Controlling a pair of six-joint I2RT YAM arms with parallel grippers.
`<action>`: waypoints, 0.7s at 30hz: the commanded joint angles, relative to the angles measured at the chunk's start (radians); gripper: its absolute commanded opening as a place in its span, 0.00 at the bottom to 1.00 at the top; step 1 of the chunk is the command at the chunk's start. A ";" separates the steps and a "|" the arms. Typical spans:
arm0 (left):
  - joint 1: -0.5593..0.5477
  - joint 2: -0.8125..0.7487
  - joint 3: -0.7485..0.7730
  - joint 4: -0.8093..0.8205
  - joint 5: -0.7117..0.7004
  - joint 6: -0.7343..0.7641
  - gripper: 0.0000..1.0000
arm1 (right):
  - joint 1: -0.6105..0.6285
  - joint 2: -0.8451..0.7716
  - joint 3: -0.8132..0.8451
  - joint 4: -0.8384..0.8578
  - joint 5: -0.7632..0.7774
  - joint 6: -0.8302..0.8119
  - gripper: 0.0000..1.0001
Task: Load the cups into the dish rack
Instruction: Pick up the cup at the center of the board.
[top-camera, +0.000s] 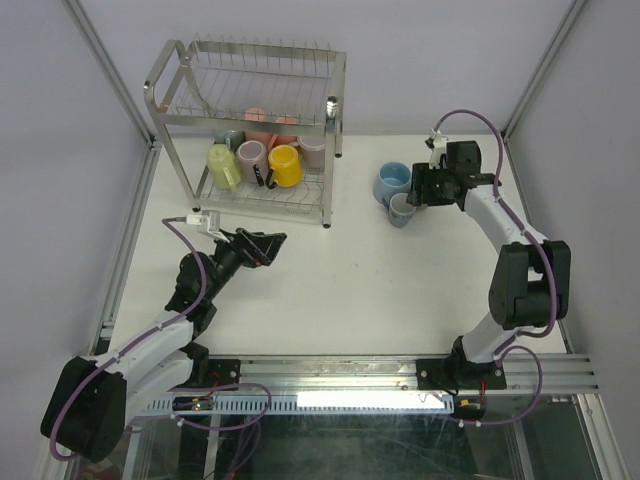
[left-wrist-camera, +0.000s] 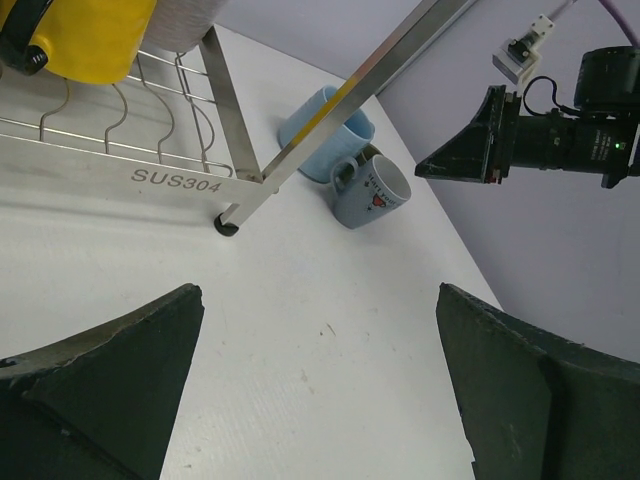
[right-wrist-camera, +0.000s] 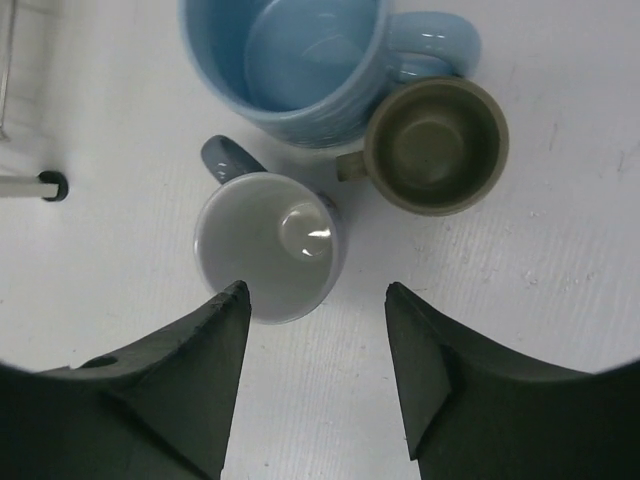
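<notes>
The chrome dish rack (top-camera: 176, 92) stands at the back left, with several cups on its lower shelf, among them a yellow one (top-camera: 285, 166), a pale green one (top-camera: 222, 166) and a lilac one (top-camera: 251, 158). Three cups stand on the table at the right: a light blue cup (right-wrist-camera: 290, 60), an olive cup (right-wrist-camera: 435, 145) and a grey cup (right-wrist-camera: 268, 245) with a white inside. My right gripper (right-wrist-camera: 316, 290) is open and empty just above them, its left finger beside the grey cup's rim. My left gripper (left-wrist-camera: 320, 295) is open and empty over bare table in front of the rack.
The rack's front right leg (left-wrist-camera: 228, 222) stands between my left gripper and the loose cups. The grey cup (left-wrist-camera: 372, 190) and the light blue cup (left-wrist-camera: 320, 120) also show in the left wrist view. Enclosure walls and frame posts (top-camera: 120, 95) border the table.
</notes>
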 joint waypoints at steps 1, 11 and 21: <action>0.006 -0.021 -0.019 0.066 0.024 -0.026 0.99 | 0.018 0.035 0.058 0.049 0.164 0.136 0.58; 0.006 -0.042 -0.027 0.062 0.029 -0.030 0.99 | 0.045 0.134 0.088 -0.001 0.151 0.115 0.43; 0.007 -0.042 -0.036 0.127 0.101 -0.086 0.98 | 0.045 0.107 0.071 -0.013 0.073 0.080 0.02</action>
